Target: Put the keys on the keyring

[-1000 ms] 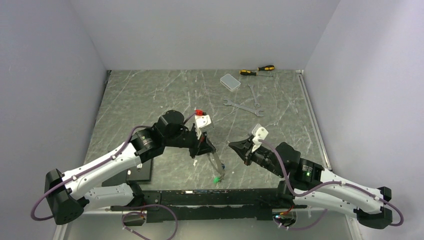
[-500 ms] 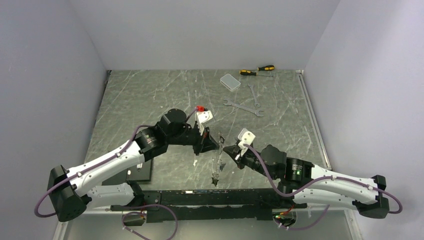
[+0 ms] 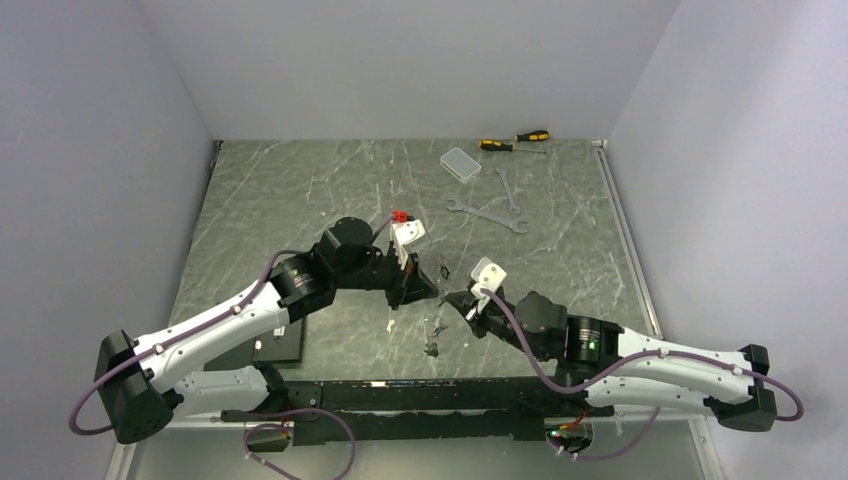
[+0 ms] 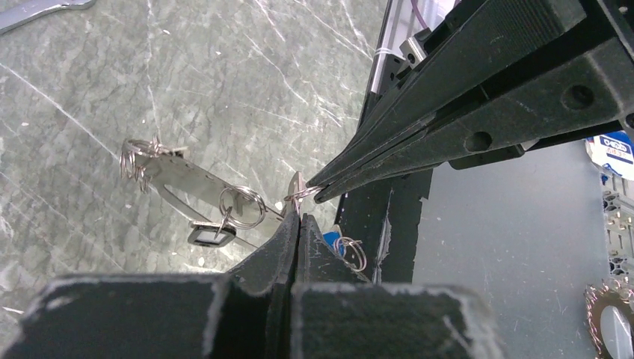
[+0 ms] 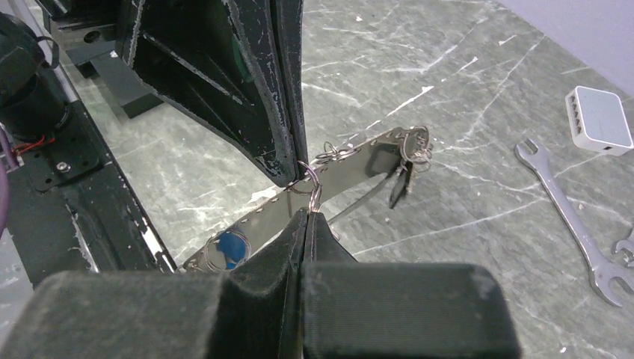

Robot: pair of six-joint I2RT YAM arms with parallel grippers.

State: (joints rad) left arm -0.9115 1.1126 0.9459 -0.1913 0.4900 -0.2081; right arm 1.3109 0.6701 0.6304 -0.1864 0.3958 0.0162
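My fingers (image 5: pixel 273 258): matt blk plastic, rough, edges scuffed pale. Keyring (image 5: pixel 351 166) & keys (image 5: pixel 398 183): bright polished metal (one head looks blue plastic). Table (image 5: pixel 463 60): smooth marble-look top, slight sheen. Wrench (image 5: pixel 570 218): satin steel. Box (image 5: pixel 598 120): white plastic, semi-matt.

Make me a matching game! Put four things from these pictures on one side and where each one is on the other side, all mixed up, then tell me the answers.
Things
1. yellow-and-black screwdrivers
2. small silver metal ring
3. long silver metal wrench
4. small red plastic plug

Places
A. on the left arm, up by its wrist
B. lying flat on the grey marbled table, nearer the arms than the small white plastic box
C. by the back wall
D. pinched between the left gripper and the right gripper

Pairs: 1-C, 2-D, 3-B, 4-A
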